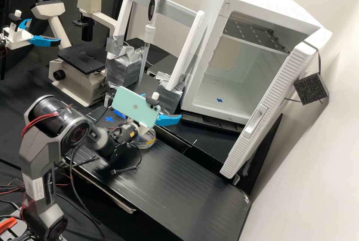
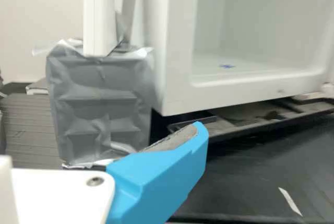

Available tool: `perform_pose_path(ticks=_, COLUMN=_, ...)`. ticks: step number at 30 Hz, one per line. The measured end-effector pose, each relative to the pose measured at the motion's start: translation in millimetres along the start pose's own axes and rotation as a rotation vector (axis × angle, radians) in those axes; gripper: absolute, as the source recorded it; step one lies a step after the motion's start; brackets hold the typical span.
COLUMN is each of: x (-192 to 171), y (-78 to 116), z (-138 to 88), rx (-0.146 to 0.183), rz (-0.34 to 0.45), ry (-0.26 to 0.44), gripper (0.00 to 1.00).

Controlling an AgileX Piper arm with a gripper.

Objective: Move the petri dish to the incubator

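In the high view, my gripper (image 1: 162,107) is over the bench's middle, its blue fingers spread open and partly hidden by the green phone mounted on the wrist. The clear, round petri dish (image 1: 146,140), with a yellowish band, lies on the black bench just below the wrist, partly covered by it. The white incubator (image 1: 203,103) stands open behind and to the right, a blue cross on its floor. In the wrist view, one blue finger of my gripper (image 2: 162,174) shows against the bench, in front of the incubator's (image 2: 180,72) lower corner; no dish is against its grey pad.
The incubator door (image 1: 258,121) is swung out at the right. A white frame (image 1: 192,42) with taped feet holds a pipette (image 1: 149,31) upright left of the incubator. Further left stands a microscope (image 1: 80,72). A second arm's gripper (image 1: 43,33) is at the left edge.
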Motion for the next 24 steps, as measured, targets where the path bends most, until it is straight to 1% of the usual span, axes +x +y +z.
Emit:
perform_pose_path(ticks=4, x=-37, y=9.7, z=-2, rx=-0.009, rz=0.087, ry=0.057, gripper=1.0)
perform_pose_path(ticks=7, x=-63, y=11.7, z=-5, rx=-0.017, rz=0.112, ry=0.088, gripper=1.0)
perform_pose_path(ticks=11, x=-91, y=7.6, z=-6, rx=-0.037, rz=0.106, ry=0.111, gripper=1.0)
perform_pose_path(ticks=13, x=-100, y=4.8, z=-5, rx=-0.05, rz=0.091, ry=0.12, gripper=1.0)
perform_pose_path(ticks=16, x=-106, y=6.6, z=-5, rx=-0.057, rz=0.089, ry=0.134, gripper=1.0)
perform_pose_path(ticks=17, x=-107, y=7.5, z=-4, rx=-0.053, rz=0.088, ry=0.132, gripper=1.0)
perform_pose_path(ticks=19, x=-108, y=10.9, z=0, rx=-0.059, rz=0.091, ry=0.123, gripper=1.0)
perform_pose_path(ticks=20, x=-109, y=12.1, z=2, rx=-0.057, rz=0.09, ry=0.117, gripper=1.0)
perform_pose_path(ticks=24, x=-108, y=11.9, z=8, rx=-0.052, rz=0.064, ry=0.097, gripper=1.0)
